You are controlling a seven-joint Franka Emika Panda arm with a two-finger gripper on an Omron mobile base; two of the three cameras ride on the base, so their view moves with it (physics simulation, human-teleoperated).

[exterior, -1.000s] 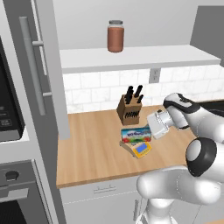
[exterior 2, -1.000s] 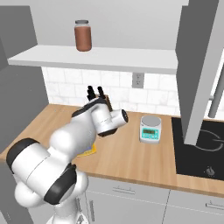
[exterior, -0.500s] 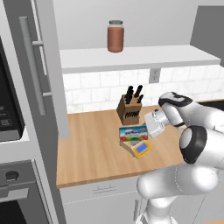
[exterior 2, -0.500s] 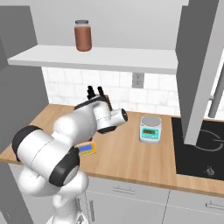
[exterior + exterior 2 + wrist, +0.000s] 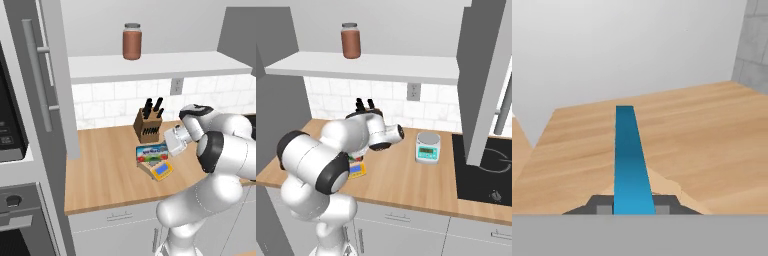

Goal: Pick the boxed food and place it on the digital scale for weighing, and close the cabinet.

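Your fingers are drawn in narrow and clamp the small flat boxed food, a blue carton with a white label and a red-green picture on its front face. From the left base view you see it standing upright on its long edge, label facing the front, over the small tan-yellow wedge-shaped digital scale. The scale's blue display panel pokes out from under the near edge of the carton. In the hand view the carton shows edge-on as a thin blue strip running away from you between the two grey tips, and a tan corner of the scale shows just beside it. You cannot tell whether the carton's weight is already on the weighing plate. Both sit near the middle of the pale wooden worktop, just in front of the dark-handled wooden knife block at the tiled back wall. To the far right, the white scale with a teal display stands well apart, near the black cooktop. Above, the wide light-grey wall cabinet stands open. Its door with the long silver bar handle is swung out at the left, and a brown jar stands on the white shelf inside.
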